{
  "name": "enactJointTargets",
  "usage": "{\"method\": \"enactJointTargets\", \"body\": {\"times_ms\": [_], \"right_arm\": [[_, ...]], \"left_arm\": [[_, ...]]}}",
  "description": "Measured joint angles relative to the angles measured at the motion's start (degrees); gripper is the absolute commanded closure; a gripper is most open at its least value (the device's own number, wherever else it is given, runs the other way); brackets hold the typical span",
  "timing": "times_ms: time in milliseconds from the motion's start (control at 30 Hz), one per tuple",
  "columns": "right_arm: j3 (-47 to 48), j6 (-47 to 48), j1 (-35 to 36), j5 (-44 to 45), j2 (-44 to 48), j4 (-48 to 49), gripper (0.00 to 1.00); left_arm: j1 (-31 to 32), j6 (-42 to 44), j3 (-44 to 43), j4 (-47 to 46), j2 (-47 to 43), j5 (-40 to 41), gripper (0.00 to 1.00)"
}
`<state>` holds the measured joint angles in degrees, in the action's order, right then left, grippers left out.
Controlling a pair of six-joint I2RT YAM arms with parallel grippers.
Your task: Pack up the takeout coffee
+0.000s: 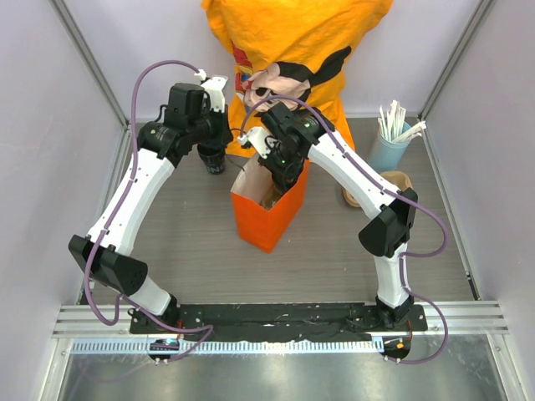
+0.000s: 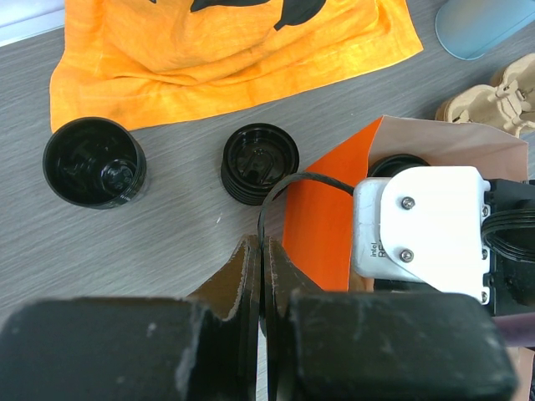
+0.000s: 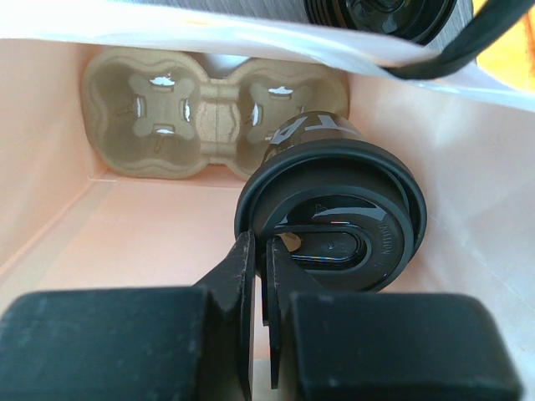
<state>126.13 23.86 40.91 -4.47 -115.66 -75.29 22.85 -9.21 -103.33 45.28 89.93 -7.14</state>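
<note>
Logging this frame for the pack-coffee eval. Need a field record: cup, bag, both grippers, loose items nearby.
coffee cup: black, lidded, inside the bag
bag: orange paper bag, standing, mouth open
also in bag: cardboard carrier, beyond the cup; whether the cup is seated in a well cannot be told
right gripper: inside the bag, shut on the lid rim
left gripper: shut on the thin black bag handle
on table beside bag: open black cup, stack of black lids

One lidded cup (image 3: 330, 221), one open cup (image 2: 94, 161), two carriers (image 3: 167, 109), one bag (image 1: 267, 221)
</note>
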Motion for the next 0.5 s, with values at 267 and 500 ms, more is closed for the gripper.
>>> {"method": "enactJointTargets", "body": {"times_ms": [267,500], "right_arm": [[-0.2,0.0,-0.2,-0.2,0.0,1.4,0.99],[-1.1,0.0,-0.7,-0.8,0.0,2.7,0.99]], "left_arm": [[0.0,0.0,0.0,0.0,0.0,0.0,1.0],[0.0,0.0,0.0,0.0,0.0,-0.2,1.0]]}}
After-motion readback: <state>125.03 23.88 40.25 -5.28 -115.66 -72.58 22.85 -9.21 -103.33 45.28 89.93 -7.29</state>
